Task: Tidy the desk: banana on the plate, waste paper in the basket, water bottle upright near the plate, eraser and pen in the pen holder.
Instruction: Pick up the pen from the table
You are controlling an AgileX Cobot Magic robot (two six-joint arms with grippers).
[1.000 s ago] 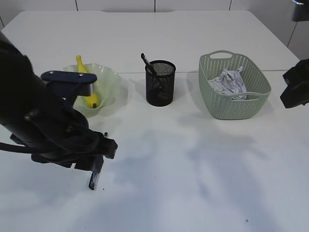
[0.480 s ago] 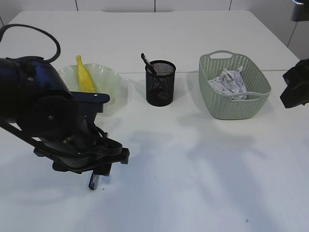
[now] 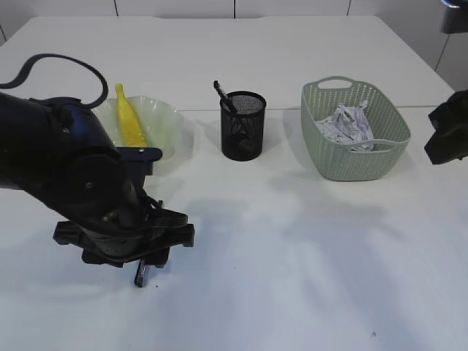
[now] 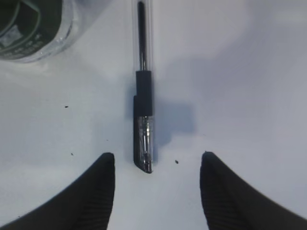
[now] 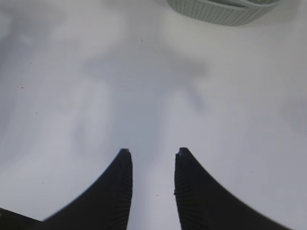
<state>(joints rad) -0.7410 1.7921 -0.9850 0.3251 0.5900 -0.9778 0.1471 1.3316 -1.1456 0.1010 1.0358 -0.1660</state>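
The left gripper (image 4: pixel 157 160), jaws apart and empty, hides most of the pen (image 4: pixel 144 96) below it; right gripper (image 5: pixel 152 155) open on nothing

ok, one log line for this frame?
stage: pen pickup | left gripper: open, straddling pen on table | right gripper: open, idle | banana: on plate

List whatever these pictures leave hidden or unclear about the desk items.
- Water bottle: left wrist view shows only a corner, cut by the frame edge; in the exterior view the left arm hides it.
- Eraser: cannot be made out; the pen holder mesh is too dark to see inside.
- Pen on the table: in the exterior view only its tip shows under the left gripper.
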